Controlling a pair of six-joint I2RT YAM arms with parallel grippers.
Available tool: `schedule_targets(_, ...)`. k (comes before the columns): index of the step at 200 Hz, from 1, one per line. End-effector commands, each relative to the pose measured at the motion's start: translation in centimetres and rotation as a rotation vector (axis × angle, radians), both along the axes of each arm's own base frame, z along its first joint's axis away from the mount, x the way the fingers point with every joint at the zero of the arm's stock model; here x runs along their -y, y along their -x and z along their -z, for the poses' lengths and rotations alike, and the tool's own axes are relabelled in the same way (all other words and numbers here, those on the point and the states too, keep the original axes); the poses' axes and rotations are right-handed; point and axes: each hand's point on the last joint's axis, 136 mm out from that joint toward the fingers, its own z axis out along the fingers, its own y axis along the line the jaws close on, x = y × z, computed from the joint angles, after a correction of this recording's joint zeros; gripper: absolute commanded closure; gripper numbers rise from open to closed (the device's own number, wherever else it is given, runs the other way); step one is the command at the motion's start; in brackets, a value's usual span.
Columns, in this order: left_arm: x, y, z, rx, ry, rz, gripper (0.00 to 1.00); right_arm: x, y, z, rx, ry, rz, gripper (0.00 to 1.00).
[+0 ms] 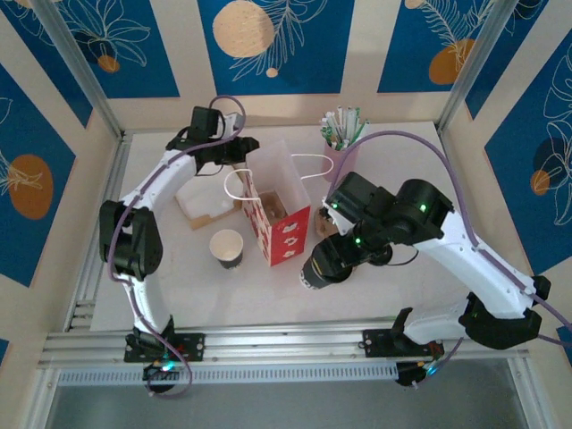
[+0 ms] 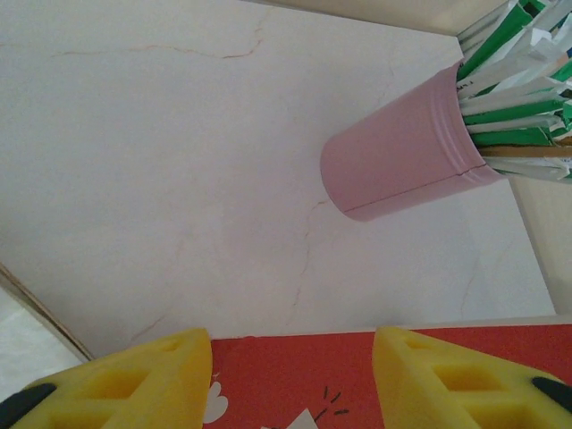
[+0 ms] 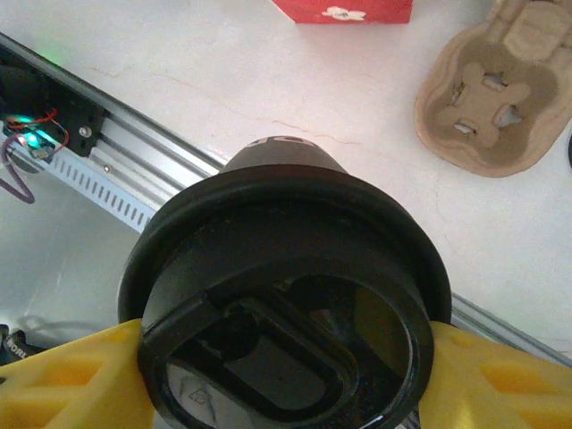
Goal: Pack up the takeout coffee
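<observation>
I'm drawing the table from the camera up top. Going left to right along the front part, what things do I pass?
open paper cup → red-and-white paper bag → black-lidded coffee cup

Left end effector [image 2: 295, 380] agape, right [image 3: 286, 366] clamped

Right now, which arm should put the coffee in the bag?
Right, probably. The right gripper clamps the lidded coffee cup, close beside the red bag. The left gripper holds no cup; it is open at the bag's top edge.
</observation>
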Motion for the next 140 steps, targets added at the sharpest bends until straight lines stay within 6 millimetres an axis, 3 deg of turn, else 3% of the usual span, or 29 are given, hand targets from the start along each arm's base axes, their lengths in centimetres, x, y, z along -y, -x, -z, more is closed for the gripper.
schedule_targets(1,1.8,1.6,-0.6,0.01,0.03,0.06,0.5,1.3,0.9,-1.3,-0.01,0.0,-0.018,0.36)
schedule_targets(78,3.5,5.0,0.6,-0.013,0.042,0.106,0.49,1.6,-0.1,-4.9,0.066,-0.054,-0.006,0.36)
schedule_targets(140,4.5,6.8,1.3,-0.022,0.059,0.138,0.49,1.6,-1.1,-6.5,0.11,-0.086,0.014,0.36)
